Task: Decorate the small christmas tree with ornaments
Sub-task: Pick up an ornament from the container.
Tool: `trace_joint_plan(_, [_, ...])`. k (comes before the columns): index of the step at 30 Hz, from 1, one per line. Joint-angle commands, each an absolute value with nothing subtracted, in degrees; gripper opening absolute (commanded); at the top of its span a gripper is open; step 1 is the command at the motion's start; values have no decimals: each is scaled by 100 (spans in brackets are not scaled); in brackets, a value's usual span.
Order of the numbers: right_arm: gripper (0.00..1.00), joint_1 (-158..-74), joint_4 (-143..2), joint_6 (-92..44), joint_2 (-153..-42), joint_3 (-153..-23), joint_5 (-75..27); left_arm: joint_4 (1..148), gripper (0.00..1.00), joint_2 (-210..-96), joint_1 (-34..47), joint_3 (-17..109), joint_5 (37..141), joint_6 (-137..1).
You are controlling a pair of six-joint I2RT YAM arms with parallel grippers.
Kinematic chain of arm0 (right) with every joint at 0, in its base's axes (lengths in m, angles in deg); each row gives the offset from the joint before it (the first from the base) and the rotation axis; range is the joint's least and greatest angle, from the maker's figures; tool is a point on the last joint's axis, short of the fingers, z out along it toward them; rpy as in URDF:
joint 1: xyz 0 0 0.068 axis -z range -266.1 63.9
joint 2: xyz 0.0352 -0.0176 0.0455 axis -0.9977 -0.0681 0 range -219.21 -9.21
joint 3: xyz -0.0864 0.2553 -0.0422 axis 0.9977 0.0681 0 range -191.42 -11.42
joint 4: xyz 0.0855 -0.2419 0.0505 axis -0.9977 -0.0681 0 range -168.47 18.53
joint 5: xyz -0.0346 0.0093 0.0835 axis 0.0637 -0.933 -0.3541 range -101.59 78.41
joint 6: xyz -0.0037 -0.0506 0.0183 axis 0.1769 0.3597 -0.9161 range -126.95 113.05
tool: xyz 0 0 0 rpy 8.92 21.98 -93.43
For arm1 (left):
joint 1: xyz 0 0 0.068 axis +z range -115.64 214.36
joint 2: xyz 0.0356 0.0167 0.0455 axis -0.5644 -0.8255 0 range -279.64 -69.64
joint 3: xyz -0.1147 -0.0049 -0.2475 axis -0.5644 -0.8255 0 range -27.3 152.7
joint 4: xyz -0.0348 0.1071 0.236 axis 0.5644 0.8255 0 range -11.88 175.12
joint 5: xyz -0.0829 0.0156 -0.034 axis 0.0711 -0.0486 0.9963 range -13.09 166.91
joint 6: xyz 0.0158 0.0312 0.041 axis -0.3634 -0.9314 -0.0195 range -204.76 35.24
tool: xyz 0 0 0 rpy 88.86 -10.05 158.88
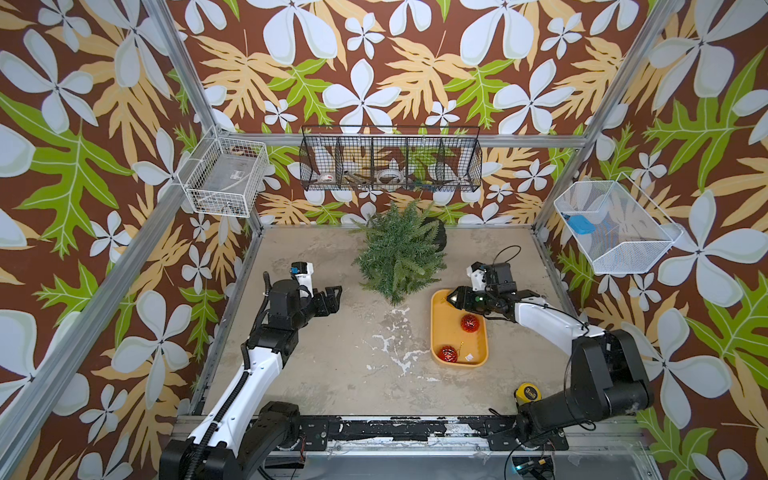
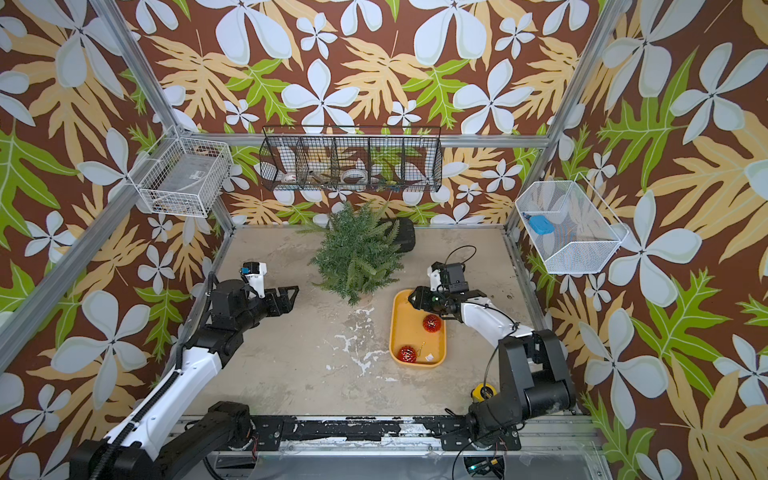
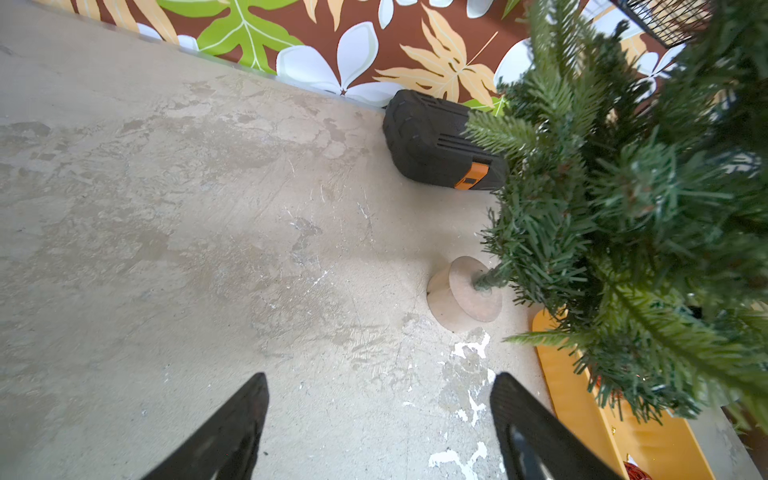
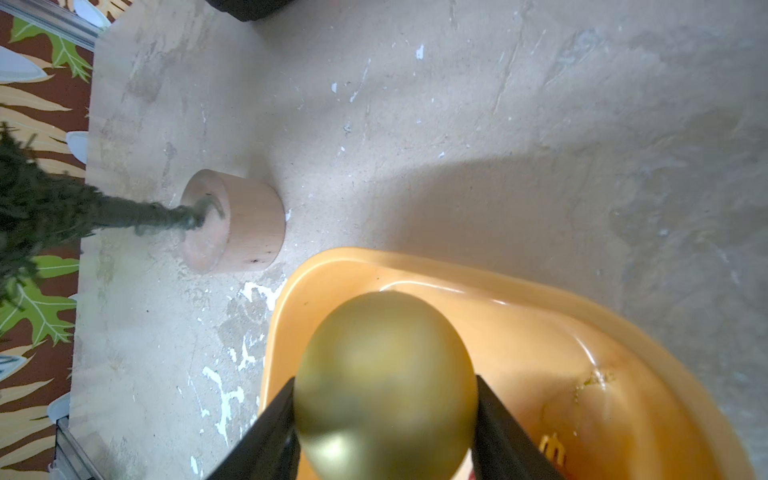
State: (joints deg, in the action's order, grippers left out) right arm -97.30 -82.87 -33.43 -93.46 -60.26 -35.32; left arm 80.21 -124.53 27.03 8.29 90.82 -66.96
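Right wrist view: right gripper (image 4: 384,382) has its fingers clamped on either side of the gold ball (image 4: 386,374), roughly at its widest part, above the far end of the yellow tray (image 4: 457,272). Can't tell if the ball is clear of the tray floor. Its cap and loop aren't visible.

In both top views, one red ball (image 1: 470,323) sits mid-tray and the other red ball (image 1: 449,354) at the tray's near end. The tree (image 1: 399,253) stands just past the tray's far end, off the corner on the left arm's side. Its wooden foot (image 4: 237,220) is near that corner, not touching. No ball visible on the tree. Left gripper (image 3: 379,376) is wide open and empty over bare table (image 1: 332,353), well apart from the tray, left of the tree.

My read: first pick, then carry to the tree.
- Smooth sphere between flat fingers: keep the squeeze on the widest line with moderate force, or it squirts out.
- Lift straight up over the tray rim before moving sideways.
- Enter the tree from the tray side and seat the ball deep in a branch fork.
- Open slowly and back out along the same line.
- The foot looks small, so a branch snag could tip the tree. The left gripper could steady the trunk.
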Motion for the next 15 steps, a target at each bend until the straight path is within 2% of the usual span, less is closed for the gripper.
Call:
trace_joint_plan(1, [59, -9725, -8765, -3118, -8912, -5960, -3502, 8045, 86, -12374, 2711, 882, 9247, -6797])
trace_joint_plan(10, [56, -9719, -9765, -2739, -7475, -6132, -3705, 7642, 85, -11840, 2713, 678, 9712, -6902])
trace_joint_plan(15, [54, -9726, -10321, -2691, -6995, -6827, -3692, 7429, 85, -11303, 2704, 656, 9543, -6949])
